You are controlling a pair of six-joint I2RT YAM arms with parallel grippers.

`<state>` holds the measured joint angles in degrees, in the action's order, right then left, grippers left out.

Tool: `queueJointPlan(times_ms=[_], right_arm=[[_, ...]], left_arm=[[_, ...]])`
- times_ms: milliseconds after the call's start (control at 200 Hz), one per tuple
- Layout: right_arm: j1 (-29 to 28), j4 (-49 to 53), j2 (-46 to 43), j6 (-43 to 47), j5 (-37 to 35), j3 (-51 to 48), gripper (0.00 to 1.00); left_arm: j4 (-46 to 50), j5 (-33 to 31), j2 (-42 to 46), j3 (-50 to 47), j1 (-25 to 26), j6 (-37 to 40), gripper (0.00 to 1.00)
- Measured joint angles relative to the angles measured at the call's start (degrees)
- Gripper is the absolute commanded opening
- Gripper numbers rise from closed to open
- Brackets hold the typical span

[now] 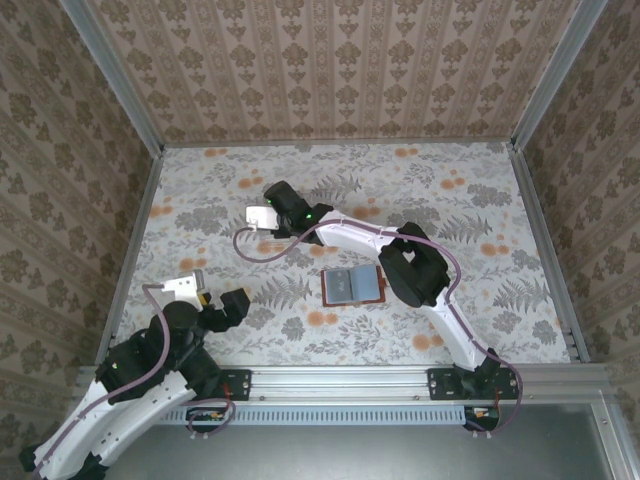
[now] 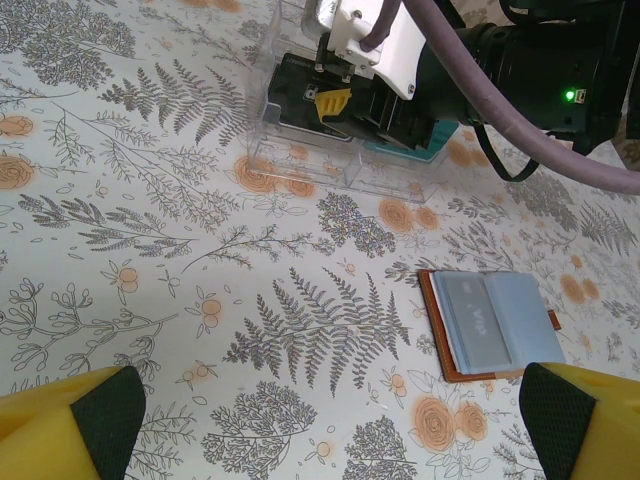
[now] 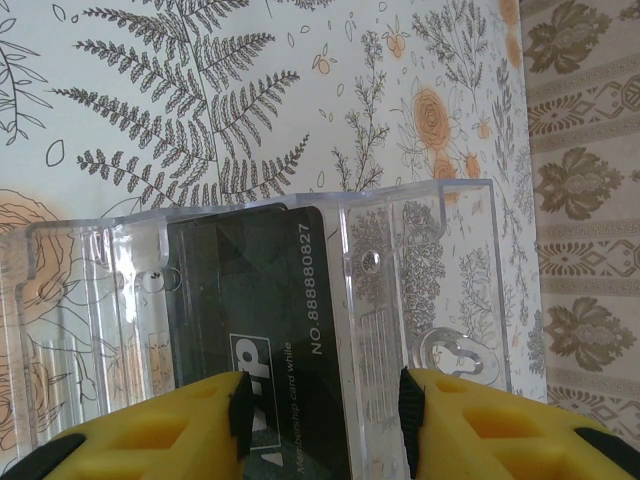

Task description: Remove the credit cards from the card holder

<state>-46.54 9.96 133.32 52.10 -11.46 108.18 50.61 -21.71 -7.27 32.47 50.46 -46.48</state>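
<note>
One dark grey-black rectangular plastic credit card [image 3: 260, 300], numbered in white, sits in the clear plastic compartment tray [image 3: 420, 270] on the flower-printed table [image 2: 150, 250].

Right gripper [image 3: 322, 405]: yellow fingers part-way apart, straddling the card's near end. They are not clamping it.

Left gripper [image 2: 332, 415]: spread wide, empty, high over the table.

One brown leather folding card holder [image 2: 490, 325]: open flat, mid-table, well apart from the tray. A grey card seemingly sits in its left pocket.

Risk: lifting away with the card snagged between the fingers would drag it back out or tip the light tray.
</note>
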Motion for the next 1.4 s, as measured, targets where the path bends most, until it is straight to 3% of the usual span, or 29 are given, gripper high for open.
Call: queueJointPlan(times_ms=[535,830,1000,1170,1400], right_arm=[[0.0,-0.7,-1.8,-0.5,0.3,-5.1,0.48],[0.0,-3.3,-13.8,-6.8,0.5,-14.6,0.50],[0.0,-6.2,-24.6,-15.8,-1.1,-22.8,0.48],[0.0,-6.5,-35.9,-30.7,-6.0,-32.4,0.43],[0.7,-2.7,-47.7,-52.8,-9.1,-47.3,0.44]], left_arm=[[0.0,0.4,0.0,0.0,0.0,0.0,1.00],[-1.7,1.9,-0.7,0.0,0.0,0.0,1.00],[-6.6,4.0,-6.6,-0.8,0.0,0.0,1.00],[-14.0,7.4,-15.1,-2.5,0.0,-0.1,1.00],[-28.2,13.1,-29.9,-4.6,0.1,-2.6,0.89]])
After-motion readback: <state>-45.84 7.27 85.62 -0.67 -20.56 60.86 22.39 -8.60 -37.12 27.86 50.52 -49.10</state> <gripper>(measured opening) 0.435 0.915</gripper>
